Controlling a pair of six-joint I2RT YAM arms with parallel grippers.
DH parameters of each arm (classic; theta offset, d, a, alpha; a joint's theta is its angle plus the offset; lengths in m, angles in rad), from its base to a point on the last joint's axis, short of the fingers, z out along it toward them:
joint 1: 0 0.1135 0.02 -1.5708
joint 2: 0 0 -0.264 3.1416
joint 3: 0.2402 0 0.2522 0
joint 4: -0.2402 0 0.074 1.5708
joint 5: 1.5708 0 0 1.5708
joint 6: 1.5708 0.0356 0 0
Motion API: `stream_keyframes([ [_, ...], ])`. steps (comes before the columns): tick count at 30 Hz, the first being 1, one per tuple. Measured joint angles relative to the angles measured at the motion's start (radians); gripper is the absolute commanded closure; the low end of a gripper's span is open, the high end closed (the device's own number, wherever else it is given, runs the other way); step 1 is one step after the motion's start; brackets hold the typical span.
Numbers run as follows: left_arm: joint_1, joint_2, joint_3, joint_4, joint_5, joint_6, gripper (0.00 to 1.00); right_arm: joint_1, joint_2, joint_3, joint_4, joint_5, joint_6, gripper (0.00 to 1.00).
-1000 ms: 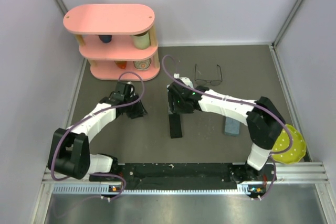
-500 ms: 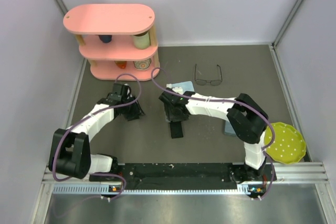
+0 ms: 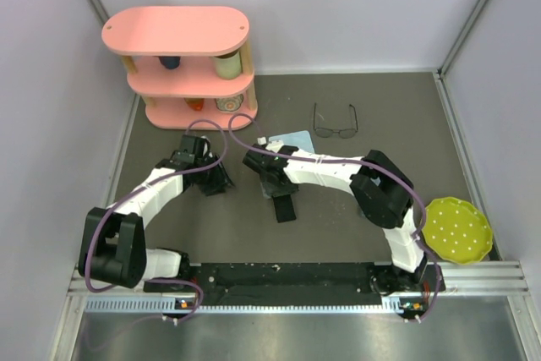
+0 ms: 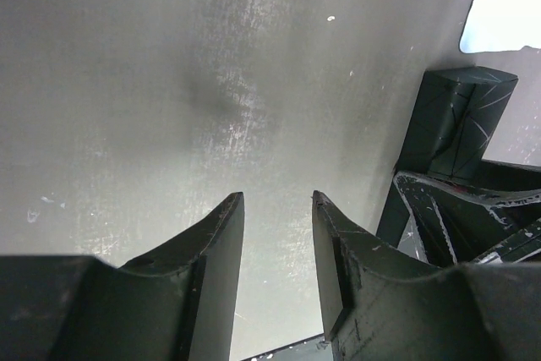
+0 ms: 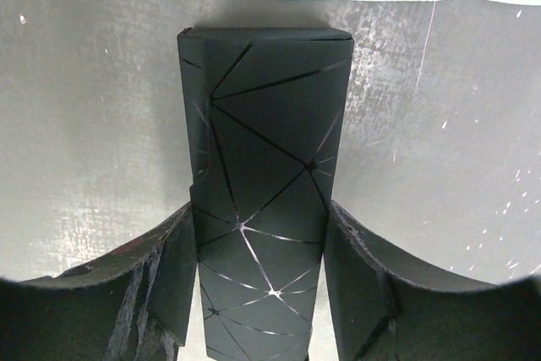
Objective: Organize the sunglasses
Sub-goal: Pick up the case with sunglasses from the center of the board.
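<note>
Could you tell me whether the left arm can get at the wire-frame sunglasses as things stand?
Probably not: the right arm lies stretched across between the left gripper and the wire-frame sunglasses, blocking the way.

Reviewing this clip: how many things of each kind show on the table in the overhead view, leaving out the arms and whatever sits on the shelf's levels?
sunglasses: 1
black case: 1
cloth: 1
plate: 1
shelf: 1
Total: 5 in view; the arms may hide more.
</note>
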Motion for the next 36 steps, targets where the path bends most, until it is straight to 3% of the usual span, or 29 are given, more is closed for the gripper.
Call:
stream_keyframes([
  [3, 0.002, 0.0, 0.0, 0.0, 0.005, 0.0, 0.57, 0.006, 0.013, 0.018, -0.019, 0.018, -0.003, 0.5],
  [6, 0.004, 0.0, 0.0, -0.003, 0.004, 0.0, 0.57, 0.01, 0.021, 0.028, -0.031, 0.028, 0.0, 0.71],
  [7, 0.005, 0.0, 0.0, -0.006, 0.003, 0.0, 0.57, 0.01, 0.022, 0.028, -0.031, 0.03, 0.002, 0.86],
  [10, 0.007, 0.0, 0.0, -0.013, -0.001, -0.002, 0.57, 0.013, 0.026, 0.034, -0.038, 0.039, 0.009, 1.0],
  [18, 0.011, 0.006, -0.008, -0.013, 0.005, -0.005, 0.57, 0.013, 0.008, 0.016, -0.039, 0.091, 0.019, 1.0],
  [25, 0.013, 0.012, 0.014, -0.054, -0.039, -0.024, 0.54, -0.053, -0.01, 0.016, -0.039, 0.118, -0.129, 1.0],
  [36, 0.109, -0.04, 0.076, -0.136, -0.138, -0.019, 0.53, -0.083, 0.169, 0.396, 0.077, 0.006, -0.205, 1.0],
])
